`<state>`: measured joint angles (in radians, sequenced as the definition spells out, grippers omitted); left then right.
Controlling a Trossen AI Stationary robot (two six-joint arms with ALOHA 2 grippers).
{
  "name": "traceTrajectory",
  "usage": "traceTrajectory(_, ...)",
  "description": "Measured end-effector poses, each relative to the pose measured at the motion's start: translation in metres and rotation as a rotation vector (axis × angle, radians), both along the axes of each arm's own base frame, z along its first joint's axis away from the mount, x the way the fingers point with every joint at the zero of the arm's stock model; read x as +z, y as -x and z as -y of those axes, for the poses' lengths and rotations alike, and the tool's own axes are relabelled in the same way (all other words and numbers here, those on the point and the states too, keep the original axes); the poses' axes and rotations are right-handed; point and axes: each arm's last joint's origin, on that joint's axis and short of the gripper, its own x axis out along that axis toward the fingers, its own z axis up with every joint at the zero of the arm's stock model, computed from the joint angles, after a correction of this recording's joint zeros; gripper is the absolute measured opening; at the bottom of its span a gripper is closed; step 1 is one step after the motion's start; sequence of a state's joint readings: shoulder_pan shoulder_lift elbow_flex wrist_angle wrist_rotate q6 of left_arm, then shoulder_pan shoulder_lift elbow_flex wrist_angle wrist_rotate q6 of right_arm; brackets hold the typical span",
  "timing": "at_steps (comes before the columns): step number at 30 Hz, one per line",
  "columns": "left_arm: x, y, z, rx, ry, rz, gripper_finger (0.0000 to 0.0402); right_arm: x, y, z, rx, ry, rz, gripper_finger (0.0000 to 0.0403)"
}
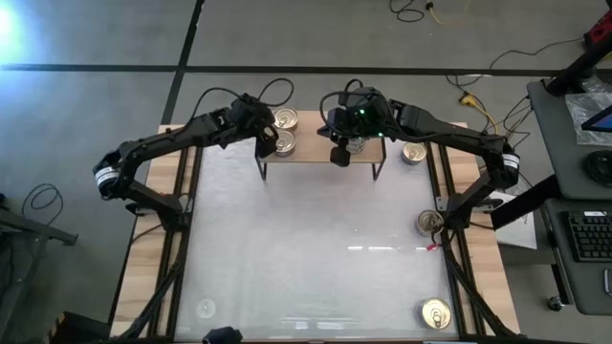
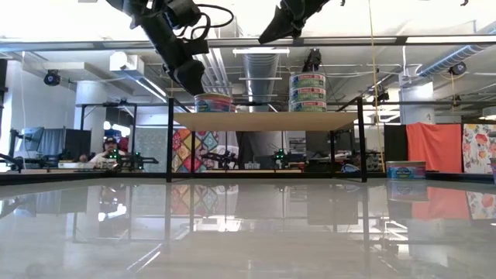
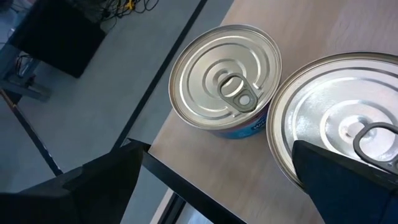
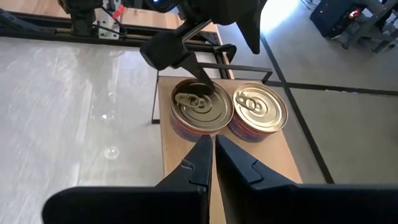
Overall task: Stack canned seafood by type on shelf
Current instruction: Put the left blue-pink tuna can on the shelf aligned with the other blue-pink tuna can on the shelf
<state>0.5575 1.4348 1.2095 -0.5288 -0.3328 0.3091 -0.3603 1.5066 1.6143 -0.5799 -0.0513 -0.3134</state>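
High view: left tool (image 1: 267, 141), fingers spread wide and empty, straddling the farther of two tins (image 1: 283, 143) at the shelf (image 1: 316, 156) end. Right tool (image 1: 339, 153) pinched shut, empty, beside a tin stack (image 2: 308, 91). Risk: nudging either tin off the board edge while closing.

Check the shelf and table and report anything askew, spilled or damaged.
Nothing stands out. On the shelf, two cans sit upright side by side under the open left gripper, and a straight stack stands near the shut right gripper. Loose cans on the table stand upright.
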Motion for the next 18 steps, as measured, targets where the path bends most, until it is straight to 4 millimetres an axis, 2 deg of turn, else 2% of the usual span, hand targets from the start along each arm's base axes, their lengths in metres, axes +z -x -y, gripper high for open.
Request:
traceTrajectory(5, 0.003, 0.001, 0.001, -0.002, 0.001, 0.0, 0.04, -0.001, 0.0, 0.0, 0.0, -0.002, -0.005, 0.0013)
traceTrajectory(12, 0.023, -0.006, 0.009, -0.107, 0.057, 0.109, 0.04, -0.001, 0.0, 0.0, 0.0, -0.003, -0.009, 0.0013)
traceTrajectory(18, 0.01, -0.013, 0.009, -0.145, 0.121, 0.086, 0.04, -0.001, 0.001, 0.0, 0.001, -0.004, -0.014, 0.0013)
